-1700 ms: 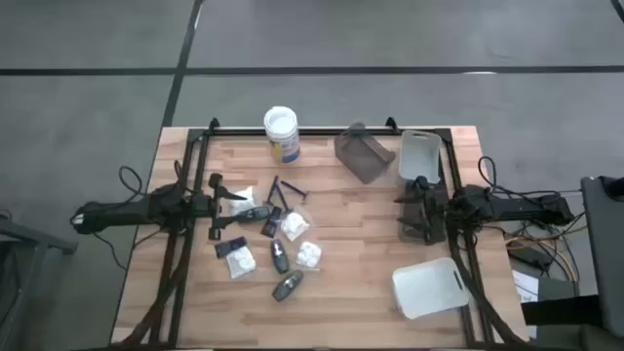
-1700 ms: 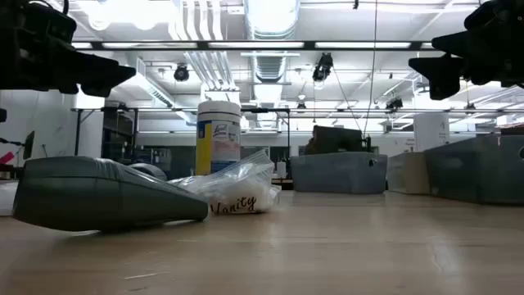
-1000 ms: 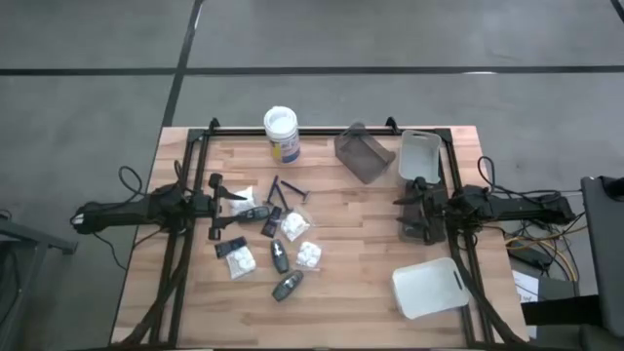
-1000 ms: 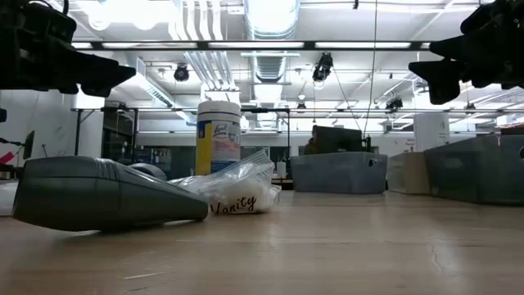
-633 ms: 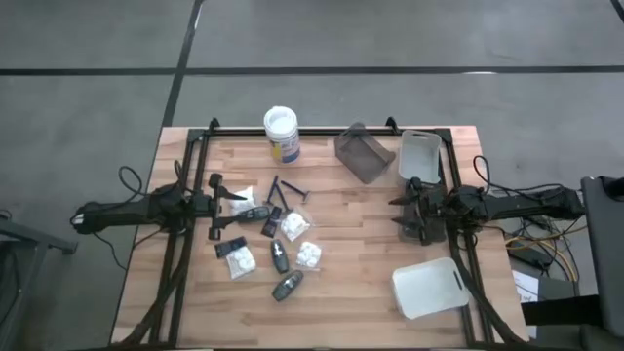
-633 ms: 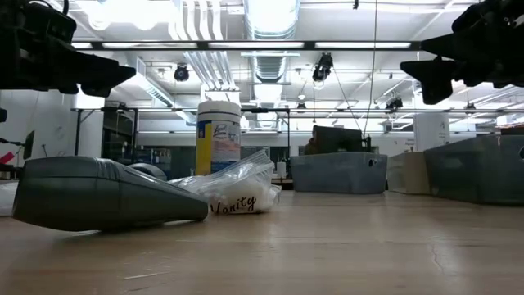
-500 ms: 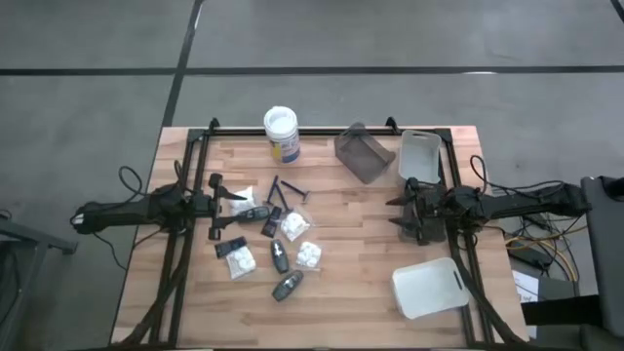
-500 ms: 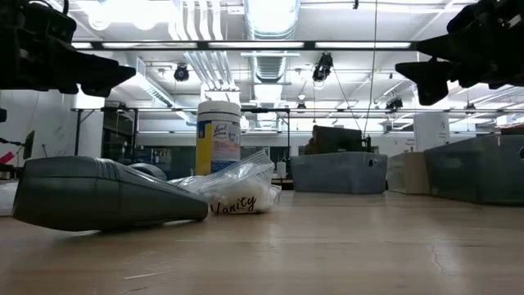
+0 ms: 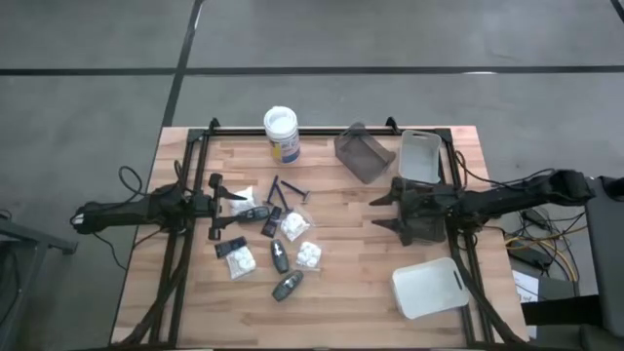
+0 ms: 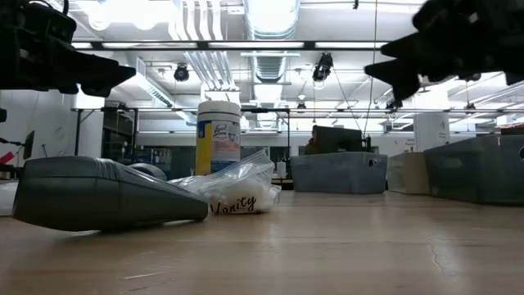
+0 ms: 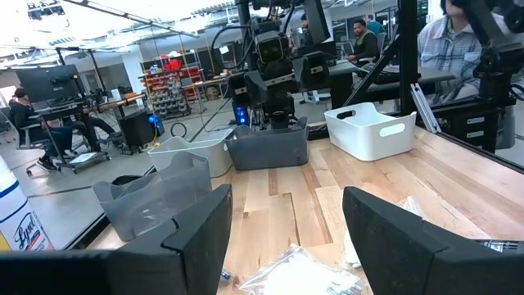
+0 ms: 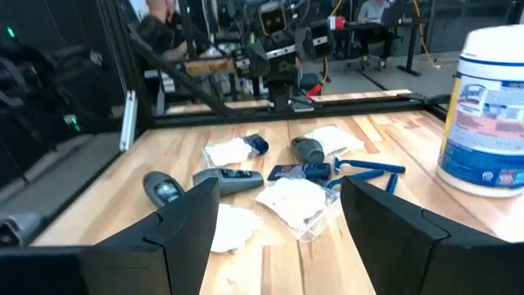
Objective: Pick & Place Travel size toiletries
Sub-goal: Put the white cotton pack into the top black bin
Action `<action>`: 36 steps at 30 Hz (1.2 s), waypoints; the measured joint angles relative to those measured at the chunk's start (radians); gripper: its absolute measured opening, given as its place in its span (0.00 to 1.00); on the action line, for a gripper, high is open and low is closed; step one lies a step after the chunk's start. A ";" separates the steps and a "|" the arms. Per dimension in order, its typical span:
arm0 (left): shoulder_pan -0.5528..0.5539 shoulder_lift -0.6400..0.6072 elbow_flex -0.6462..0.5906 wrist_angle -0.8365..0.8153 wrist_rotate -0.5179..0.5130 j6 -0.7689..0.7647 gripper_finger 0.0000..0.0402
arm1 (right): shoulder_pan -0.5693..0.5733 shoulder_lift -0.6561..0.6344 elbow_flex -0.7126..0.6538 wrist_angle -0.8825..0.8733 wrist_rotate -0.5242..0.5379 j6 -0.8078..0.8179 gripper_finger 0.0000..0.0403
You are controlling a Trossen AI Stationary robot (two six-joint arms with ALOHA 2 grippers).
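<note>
High view: the wooden table (image 9: 341, 273) sits on a grey floor crossed by dark lines. The travel size toiletries (image 9: 268, 239) lie scattered left of centre, around nine o'clock from the table's middle. The left gripper (image 9: 216, 207) hovers at their nine o'clock edge, fingers spread wide; the right gripper (image 9: 383, 210) is at three o'clock, well apart, fingers also wide and empty. A white-lidded jar (image 9: 281, 132) stands at twelve o'clock. Beyond the table, people (image 11: 454, 41) sit among desks under ceiling lights.
</note>
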 joint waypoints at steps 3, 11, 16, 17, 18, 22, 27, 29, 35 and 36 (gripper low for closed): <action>0.000 0.000 0.000 0.000 0.000 0.000 0.59 | 0.000 0.109 0.069 -0.001 0.000 -0.031 0.59; 0.000 0.000 0.000 0.000 0.000 0.000 0.59 | 0.031 0.408 0.265 -0.052 -0.013 -0.053 0.55; 0.000 0.000 0.000 0.000 0.000 0.000 0.59 | 0.073 0.578 0.387 -0.057 -0.013 -0.092 0.55; 0.000 0.000 0.000 0.000 0.000 0.000 0.59 | 0.082 0.606 0.408 -0.056 -0.013 -0.102 0.55; 0.000 0.000 0.000 0.000 0.000 0.000 0.59 | 0.090 0.633 0.429 -0.056 -0.013 -0.108 0.56; 0.000 0.000 0.000 0.000 0.000 0.000 0.59 | 0.114 0.730 0.505 -0.058 -0.013 -0.111 0.58; 0.000 0.000 0.000 0.000 0.000 0.000 0.59 | 0.135 0.826 0.572 -0.063 -0.012 -0.108 0.60; 0.000 0.000 0.000 0.000 0.000 0.000 0.59 | 0.139 0.855 0.589 -0.064 -0.012 -0.108 0.61; 0.000 0.000 0.000 0.000 0.000 0.000 0.59 | 0.144 0.925 0.652 -0.069 -0.012 -0.088 0.62; 0.000 0.000 0.000 0.000 0.000 0.000 0.59 | 0.145 0.932 0.663 -0.084 -0.012 -0.080 0.62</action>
